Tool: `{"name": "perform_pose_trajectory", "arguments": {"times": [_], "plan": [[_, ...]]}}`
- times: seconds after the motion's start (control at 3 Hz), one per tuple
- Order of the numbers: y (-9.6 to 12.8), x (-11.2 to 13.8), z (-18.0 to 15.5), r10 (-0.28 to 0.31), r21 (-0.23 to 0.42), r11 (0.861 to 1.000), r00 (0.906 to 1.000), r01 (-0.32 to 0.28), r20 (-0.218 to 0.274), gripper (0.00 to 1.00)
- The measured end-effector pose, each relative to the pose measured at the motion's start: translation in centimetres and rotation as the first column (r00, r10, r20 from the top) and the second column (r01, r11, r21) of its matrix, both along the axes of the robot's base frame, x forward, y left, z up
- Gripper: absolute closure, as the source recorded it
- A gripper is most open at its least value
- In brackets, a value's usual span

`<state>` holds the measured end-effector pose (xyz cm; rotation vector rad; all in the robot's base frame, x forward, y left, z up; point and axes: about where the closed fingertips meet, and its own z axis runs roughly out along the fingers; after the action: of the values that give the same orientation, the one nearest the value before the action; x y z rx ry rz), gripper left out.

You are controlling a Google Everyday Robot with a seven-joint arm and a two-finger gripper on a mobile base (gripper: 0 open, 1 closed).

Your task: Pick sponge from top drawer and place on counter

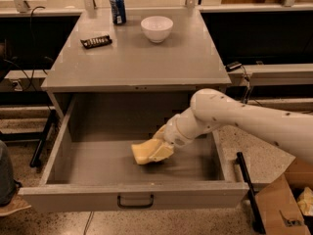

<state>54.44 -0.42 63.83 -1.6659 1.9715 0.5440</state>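
One pale yellow sponge [143, 154] lies low in the open top drawer [98, 163], near the middle of its floor and a little toward the front. The cream gripper [160, 148] reaches down to it from the right, and its jaws look clamped on the sponge's right end. The left end sticks out free.

The sponge is probably very light and soft, so it should squash under the jaws rather than slip. A firm squeeze across its narrow waist ought to hold, and nothing about it is fragile. Held by one end, the free end may droop or swing, so a steady lift seems wise.

The drawer is grey metal, smooth and shallow, with its front panel and dark pull handle [135, 200] toward the camera. Nothing else shows inside it.

The counter [146, 62] directly above is flat, grey and smooth. A white bowl [157, 28], a blue soda can [117, 8] and a dark snack bar [96, 41] sit toward its back, so the near half is a ready place to set the sponge down. The counter's front edge overhangs the rear of the drawer, but the sponge is clear of it, so the lift can probably go straight up.
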Motion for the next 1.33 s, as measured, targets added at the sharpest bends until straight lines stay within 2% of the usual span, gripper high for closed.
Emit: {"name": "perform_pose_trajectory", "arguments": {"times": [0.33, 0.67, 1.0, 1.33], "plan": [[-3.4, -1.2, 6.4, -0.011, 0.05, 0.999, 0.9954, 0.006, 0.095, 1.0], [-7.8, -2.5, 13.7, -0.029, 0.03, 0.999, 0.9793, 0.024, 0.2, 1.0], [-7.8, -2.5, 13.6, -0.029, 0.03, 0.999, 0.9795, 0.023, 0.2, 1.0], [-7.7, -1.0, 14.9, -0.03, 0.042, 0.999, 0.9727, 0.02, 0.23, 1.0]]}}
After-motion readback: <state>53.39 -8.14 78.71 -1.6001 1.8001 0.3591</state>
